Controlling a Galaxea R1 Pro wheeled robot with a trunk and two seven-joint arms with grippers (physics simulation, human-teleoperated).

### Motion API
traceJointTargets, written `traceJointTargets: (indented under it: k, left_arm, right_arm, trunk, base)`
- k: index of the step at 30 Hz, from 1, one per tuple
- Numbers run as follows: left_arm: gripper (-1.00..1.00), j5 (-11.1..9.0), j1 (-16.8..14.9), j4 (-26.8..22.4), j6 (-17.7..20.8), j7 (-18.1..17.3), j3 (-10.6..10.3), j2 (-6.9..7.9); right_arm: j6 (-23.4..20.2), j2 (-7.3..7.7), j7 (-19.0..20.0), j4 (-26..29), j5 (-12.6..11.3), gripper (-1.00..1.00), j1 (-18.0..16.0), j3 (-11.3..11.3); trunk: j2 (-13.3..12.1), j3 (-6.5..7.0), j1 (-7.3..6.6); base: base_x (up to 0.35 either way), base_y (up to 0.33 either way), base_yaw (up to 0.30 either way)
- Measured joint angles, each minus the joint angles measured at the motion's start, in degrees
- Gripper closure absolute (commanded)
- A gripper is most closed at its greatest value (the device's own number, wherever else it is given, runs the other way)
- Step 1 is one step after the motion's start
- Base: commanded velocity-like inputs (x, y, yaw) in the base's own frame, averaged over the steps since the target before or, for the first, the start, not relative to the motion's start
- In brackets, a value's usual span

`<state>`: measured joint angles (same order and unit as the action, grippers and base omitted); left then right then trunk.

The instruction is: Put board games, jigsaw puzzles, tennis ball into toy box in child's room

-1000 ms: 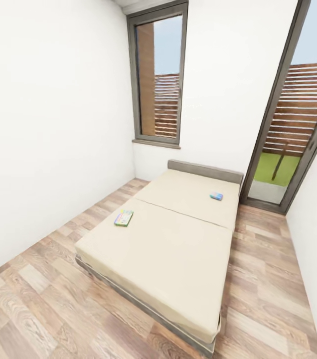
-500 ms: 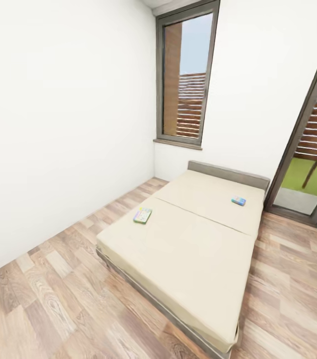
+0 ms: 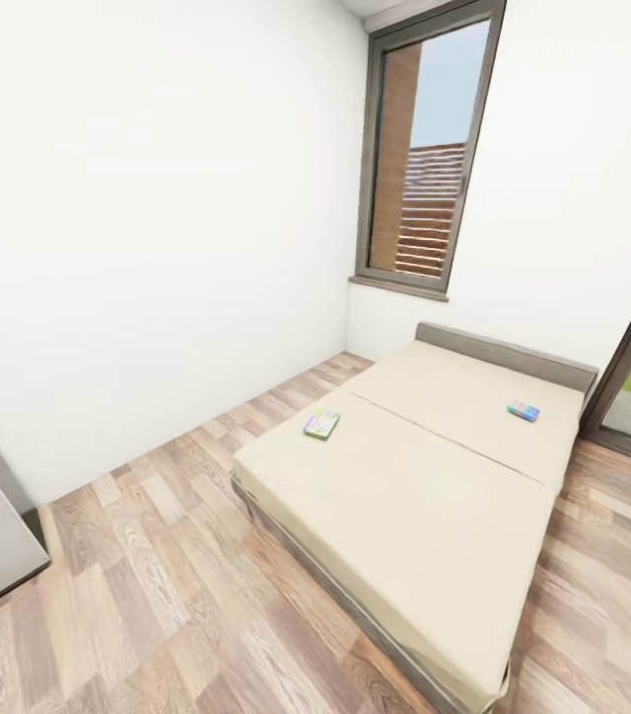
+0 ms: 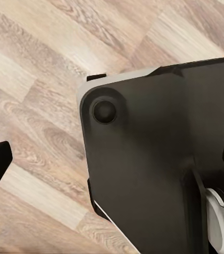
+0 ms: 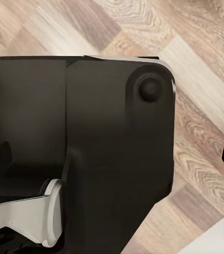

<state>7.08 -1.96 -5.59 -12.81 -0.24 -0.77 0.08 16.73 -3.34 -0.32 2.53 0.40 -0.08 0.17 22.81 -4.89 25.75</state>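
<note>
The bed [image 3: 425, 486] runs lengthwise from near right toward the window [image 3: 425, 149], its near corner cut off. A green game box [image 3: 321, 424] lies flat near its left edge, long side toward the headboard; a smaller blue one [image 3: 524, 410] sits by the headboard, print unreadable. Both wrist views look over the robot's dark base [image 4: 159, 169] and the wood floor [image 3: 157, 575], with dark finger tips at the edges; whether the jaws are released or clenched cannot be told.
</note>
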Motion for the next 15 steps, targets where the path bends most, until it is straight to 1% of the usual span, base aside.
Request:
traceJointTargets:
  k: [15]
  left_arm:
    - [-1.00, 0.0, 0.0, 0.0, 0.0, 0.0, 0.0, 0.00]
  right_arm:
    - [0.0, 0.00, 0.0, 0.0, 0.0, -1.00, 0.0, 0.0]
  trunk:
    - [0.0, 0.00, 0.00]
  base:
    - [-0.002, 0.000, 0.282]
